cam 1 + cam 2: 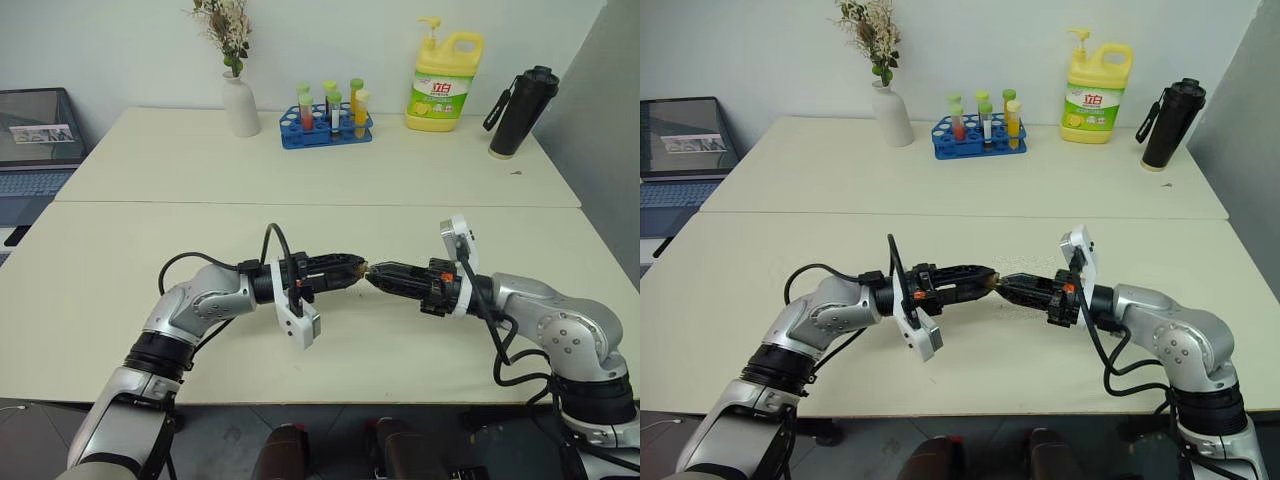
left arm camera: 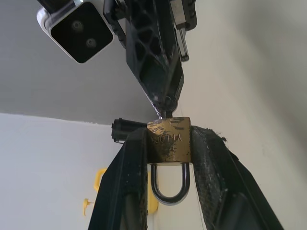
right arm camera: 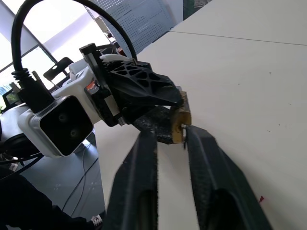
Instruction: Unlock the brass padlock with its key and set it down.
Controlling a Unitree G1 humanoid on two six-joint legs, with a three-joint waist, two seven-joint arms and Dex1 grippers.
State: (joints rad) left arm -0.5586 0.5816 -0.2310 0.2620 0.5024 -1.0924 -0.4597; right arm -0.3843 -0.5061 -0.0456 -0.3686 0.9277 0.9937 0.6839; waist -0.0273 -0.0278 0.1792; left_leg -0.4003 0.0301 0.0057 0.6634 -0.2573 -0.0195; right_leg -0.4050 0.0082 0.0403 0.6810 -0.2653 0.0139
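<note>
Setting: we look down on a pale cream table (image 1: 150,260) against a light wall, two tabletops butted together.
Left gripper (image 1: 352,270): we see it level above the table, clenched on the brass padlock (image 2: 168,140), the brass body pinched between its two black fingers (image 2: 125,177).
Padlock: held in the air over the near tabletop, its silver shackle (image 2: 168,184) looped back between the left fingers, still seated in the body.
Right gripper (image 1: 374,277): facing the left one tip to tip, its fingers still a little apart and closing right at the padlock's free face.
Key: we make out a sliver of metal (image 2: 165,111) between the right tips and the padlock; we cannot tell more.
Far side of the table: white vase (image 1: 240,104), blue tube rack (image 1: 325,127), yellow soap bottle (image 1: 445,85), black flask (image 1: 522,112).
</note>
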